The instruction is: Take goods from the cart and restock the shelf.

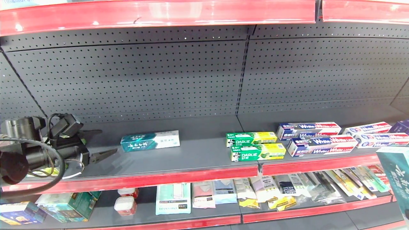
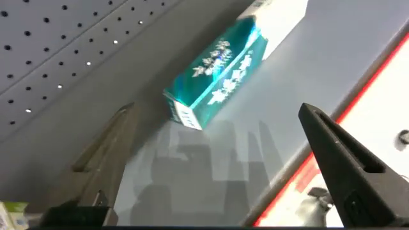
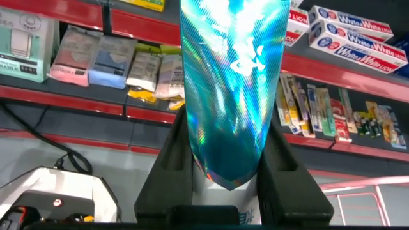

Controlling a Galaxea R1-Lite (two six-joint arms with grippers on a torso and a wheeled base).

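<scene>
Toothpaste box (image 1: 150,140) lies ahead of your empty, wide-spread left gripper (image 1: 108,140), green boxes (image 1: 255,145) well right. Right gripper (image 3: 230,172) clamps a teal box (image 3: 233,76).

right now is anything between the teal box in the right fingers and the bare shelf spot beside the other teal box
Nothing visible. The held teal box is out in front of the shelf, whose stretch between the placed teal box and green boxes is bare.

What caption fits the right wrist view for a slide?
Right gripper shut on a shiny teal box, red-edged shelves of packaged goods beyond.
</scene>
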